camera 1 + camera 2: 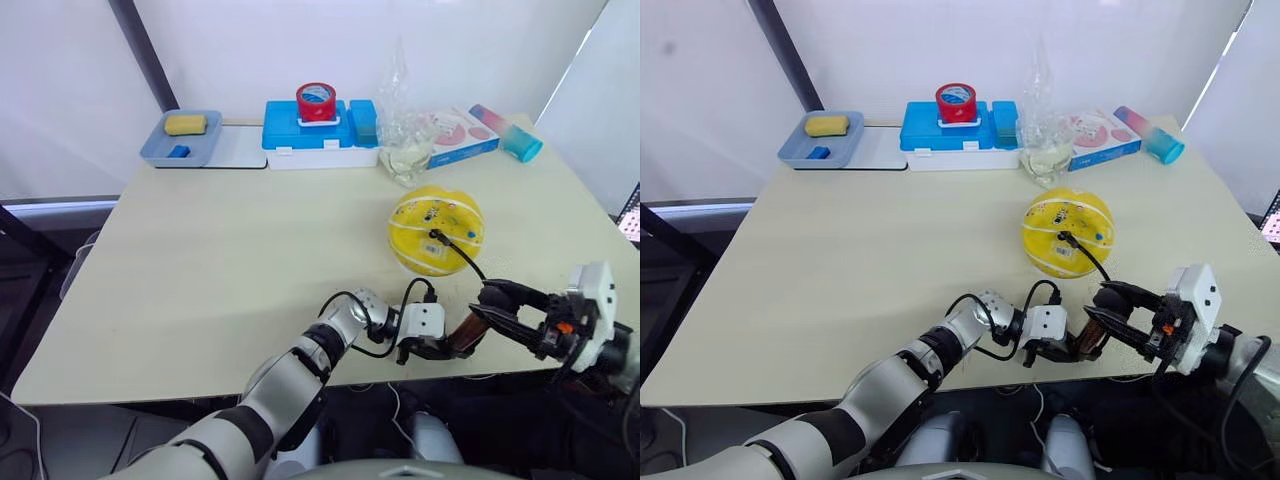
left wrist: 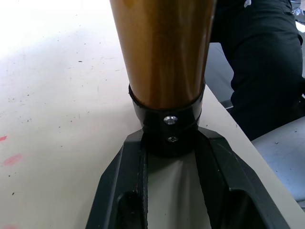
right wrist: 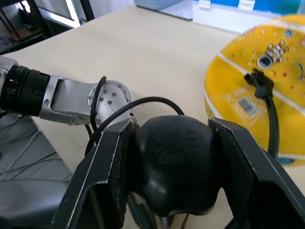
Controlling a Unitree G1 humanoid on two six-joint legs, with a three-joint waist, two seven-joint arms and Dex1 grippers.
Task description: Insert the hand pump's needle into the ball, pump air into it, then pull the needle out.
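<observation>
Pale tabletop (image 1: 220, 260) all round, with the ball (image 1: 436, 231) sitting out in the middle of it, and that's my landmark for everything else. Nearer to me than the ball, just at the table's front edge, I've got the hand pump (image 1: 466, 333) held between both claws. My left claw (image 1: 432, 345) is clenched round the black collar at the bottom of the bronze tube, so the body can't slide while the other end gets worked. My right claw (image 1: 493, 303) is clenched on the rounded black handle (image 3: 174, 162), which sits snug between both fingers in the wrist view. Makes sense to me: one side anchors, the other does the stroking.

The thin black hose (image 1: 466, 255) runs from the pump up to the ball, and its tip sits right in the valve on the ball's top face, so I'd say the needle is already in and this is the pumping bit. Ball looks a bit dented up top, so probably more air to go.

Beyond the ball, at the far edge, there's a blue box (image 1: 320, 135) with a red tape roll (image 1: 316, 101) on it, nothing I need
</observation>
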